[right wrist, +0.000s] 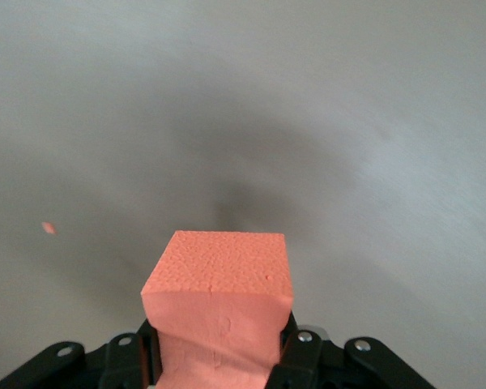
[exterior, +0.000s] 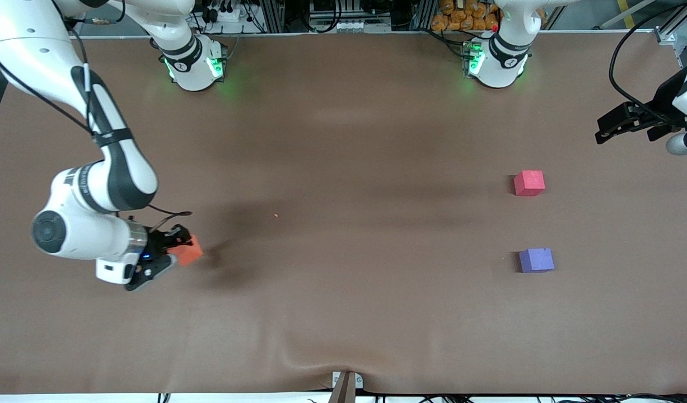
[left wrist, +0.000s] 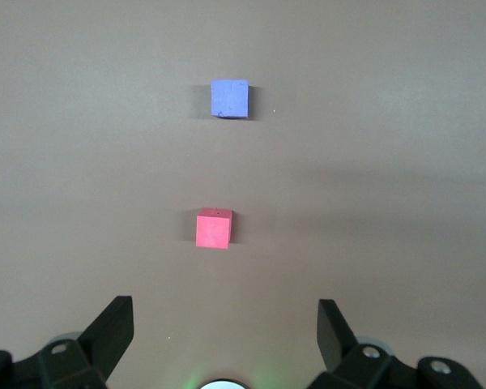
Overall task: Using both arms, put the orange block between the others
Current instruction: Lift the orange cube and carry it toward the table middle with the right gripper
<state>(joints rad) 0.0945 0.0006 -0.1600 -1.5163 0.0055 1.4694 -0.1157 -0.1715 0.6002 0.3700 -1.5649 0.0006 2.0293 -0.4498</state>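
Right tool (exterior: 172, 253) pinches orange block (exterior: 190, 250), raised over table (exterior: 343, 313) at right arm's end. Tiny orange crumb (exterior: 276, 215) on table mid-way. Pinkish-red cube (exterior: 529, 183) and purple cube (exterior: 536, 260) apart, purple nearer camera. Left tool (exterior: 615, 127) spread, empty, waiting above table edge.

The orange block (exterior: 190, 251), a small matte foam cube, sits pinched in the right gripper (exterior: 172, 252), seemingly raised off the table. The red cube (exterior: 529, 183) and purple cube (exterior: 536, 260) lie flat, apart, below the left gripper (exterior: 606, 130).
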